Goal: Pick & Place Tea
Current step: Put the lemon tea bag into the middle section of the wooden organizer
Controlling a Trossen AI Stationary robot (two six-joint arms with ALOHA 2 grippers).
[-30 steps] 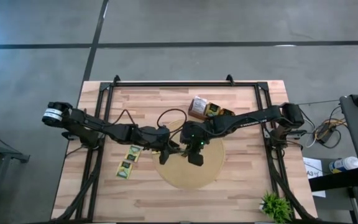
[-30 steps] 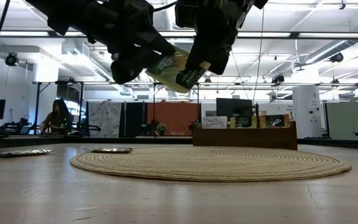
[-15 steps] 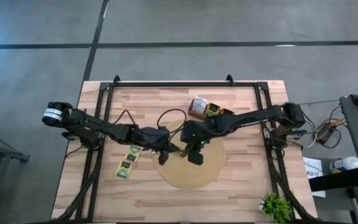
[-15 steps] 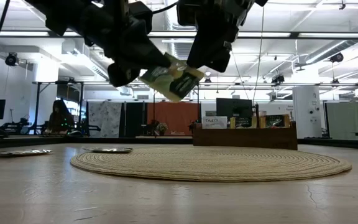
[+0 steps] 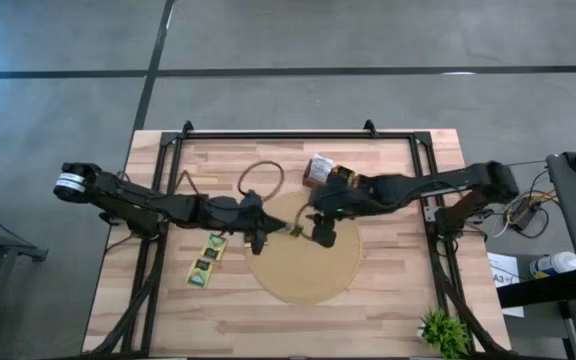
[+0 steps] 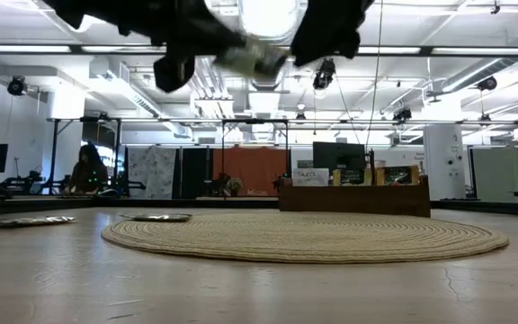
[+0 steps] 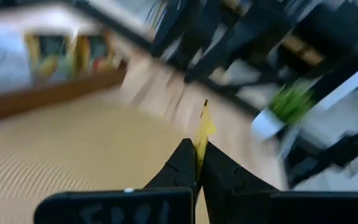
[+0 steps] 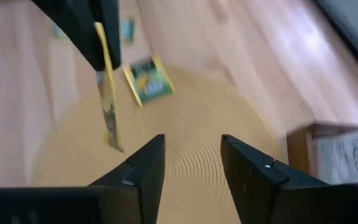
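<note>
Here, above the round woven mat (image 5: 303,262), the left gripper (image 7: 196,163) pinches a yellow tea sachet (image 7: 202,132) edge-on between its pressed-together fingers, well clear of the table (image 5: 388,310). The right gripper (image 8: 191,163) hangs just beside it, fingers spread and holding nothing. Two more sachets (image 5: 208,258) lie flat on the wood (left of the mat). A wooden box (image 5: 330,174) sits behind.

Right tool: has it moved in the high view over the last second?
Yes. The right tool has drawn back toward the long brown wooden box, open, away from the held yellow sachet.
</note>
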